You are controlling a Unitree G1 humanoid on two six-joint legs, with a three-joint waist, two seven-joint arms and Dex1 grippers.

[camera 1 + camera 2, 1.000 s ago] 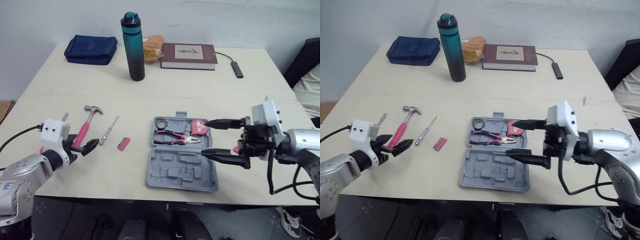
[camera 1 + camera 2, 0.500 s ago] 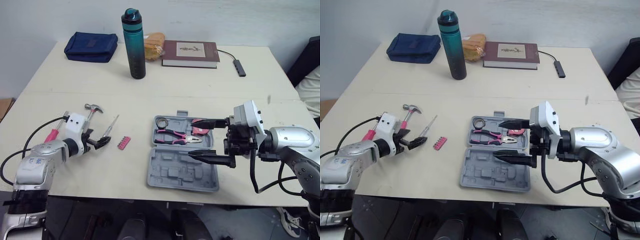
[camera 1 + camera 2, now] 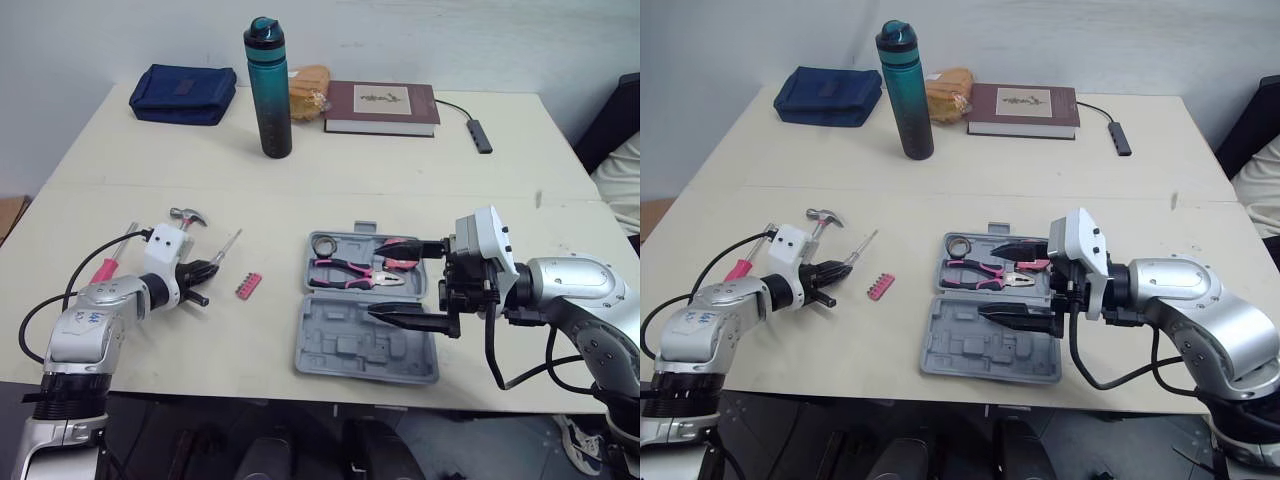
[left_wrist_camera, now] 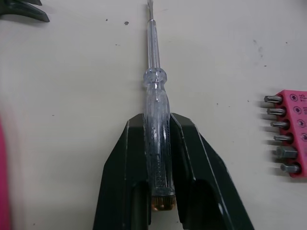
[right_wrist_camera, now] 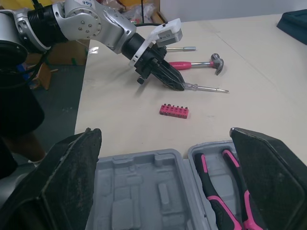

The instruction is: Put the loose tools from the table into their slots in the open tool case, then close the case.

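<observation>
Right gripper (image 3: 376, 278) hangs over the open tool case (image 3: 360, 350) at the bench (image 3: 300, 180) front, jaws spread wide, while left of the case the left gripper (image 4: 157, 122) has its jaws clenched on the clear screwdriver (image 4: 156, 96), beyond the pink bit strip (image 3: 247, 287).

Only the bit holder (image 3: 247, 287) lies between screwdriver (image 3: 222, 251) and case (image 3: 365, 352).

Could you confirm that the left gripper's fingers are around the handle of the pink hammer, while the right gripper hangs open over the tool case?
Not quite: the left gripper has its fingers around the clear handle of the screwdriver, not the hammer, which lies apart on the table. The left wrist view shows this. The rest holds: the right gripper hangs open over the tool case.
</observation>
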